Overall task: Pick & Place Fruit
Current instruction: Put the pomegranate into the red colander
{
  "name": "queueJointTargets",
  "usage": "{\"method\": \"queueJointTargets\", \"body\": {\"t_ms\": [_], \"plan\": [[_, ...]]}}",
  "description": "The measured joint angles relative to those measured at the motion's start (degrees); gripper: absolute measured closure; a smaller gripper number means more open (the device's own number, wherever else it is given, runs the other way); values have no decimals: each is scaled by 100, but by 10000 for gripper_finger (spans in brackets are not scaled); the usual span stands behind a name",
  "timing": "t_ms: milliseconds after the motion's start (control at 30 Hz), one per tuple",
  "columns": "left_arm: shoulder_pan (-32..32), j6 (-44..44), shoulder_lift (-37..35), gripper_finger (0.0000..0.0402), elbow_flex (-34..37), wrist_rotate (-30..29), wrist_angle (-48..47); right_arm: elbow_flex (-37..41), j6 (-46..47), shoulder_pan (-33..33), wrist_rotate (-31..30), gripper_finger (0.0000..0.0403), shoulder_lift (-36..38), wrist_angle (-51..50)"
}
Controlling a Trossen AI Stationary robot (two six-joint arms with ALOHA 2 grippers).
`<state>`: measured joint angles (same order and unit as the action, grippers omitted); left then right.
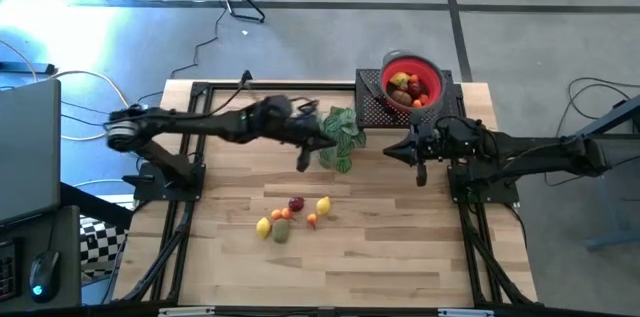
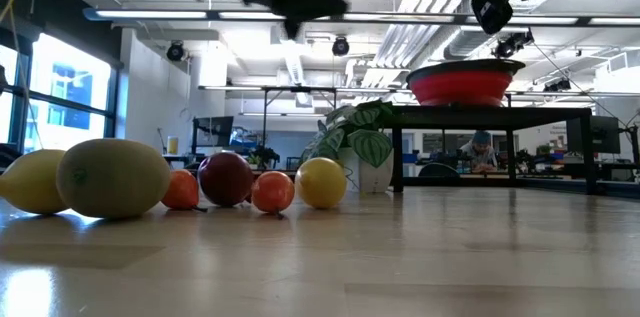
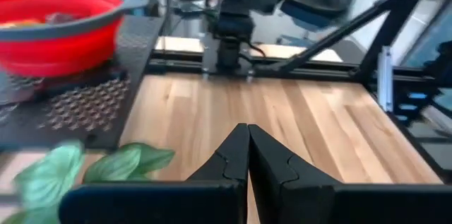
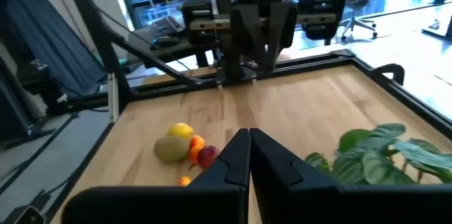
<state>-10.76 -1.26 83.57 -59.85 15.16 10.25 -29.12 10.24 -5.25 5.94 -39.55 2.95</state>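
Both arms hang above the middle of the wooden table (image 1: pixel 400 247) with nothing in their grasp. The left gripper (image 1: pixel 303 162) reaches in from the left and sits just left of the green leafy plant sprig (image 1: pixel 342 137), its fingers (image 3: pixel 236 159) pressed together and empty. The right gripper (image 1: pixel 420 174) comes in from the right, near the black perforated stand (image 1: pixel 372 105), and its fingers (image 4: pixel 244 155) are likewise pressed together, holding nothing.

A small cluster of toy fruit lies on the table nearer the front, between the two arms: a yellow lemon (image 1: pixel 323 206), a dark red piece (image 1: pixel 296 204), a brown-green piece (image 1: pixel 281 230), another lemon (image 1: pixel 264 227) and small orange pieces (image 1: pixel 312 221). More fruit already sits in the red bowl (image 1: pixel 432 79) on the stand at the far right of the table.
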Motion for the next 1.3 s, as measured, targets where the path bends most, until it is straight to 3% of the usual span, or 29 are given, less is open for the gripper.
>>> {"method": "queueJointTargets", "body": {"t_ms": [233, 567, 667, 800, 1000, 1300], "plan": [[505, -72, -995, 401, 965, -835, -64, -2, -148, 97, 1, 401, -2, 237], [1474, -46, -1366, 401, 1093, -1613, -475, -2, -138, 93, -9, 401, -13, 205], [1679, -41, -1368, 401, 1093, -1855, -494, -2, -132, 95, -317, 401, -13, 203], [1805, -50, -1367, 401, 1093, -1899, -484, -2, -97, 93, -755, 401, -13, 203], [1794, -73, -1368, 401, 1093, -1430, -662, -2, -104, 93, -732, 401, -13, 200], [1794, -68, -1366, 401, 1090, -1399, -923, -2, -146, 93, -732, 401, -17, 196]]}}
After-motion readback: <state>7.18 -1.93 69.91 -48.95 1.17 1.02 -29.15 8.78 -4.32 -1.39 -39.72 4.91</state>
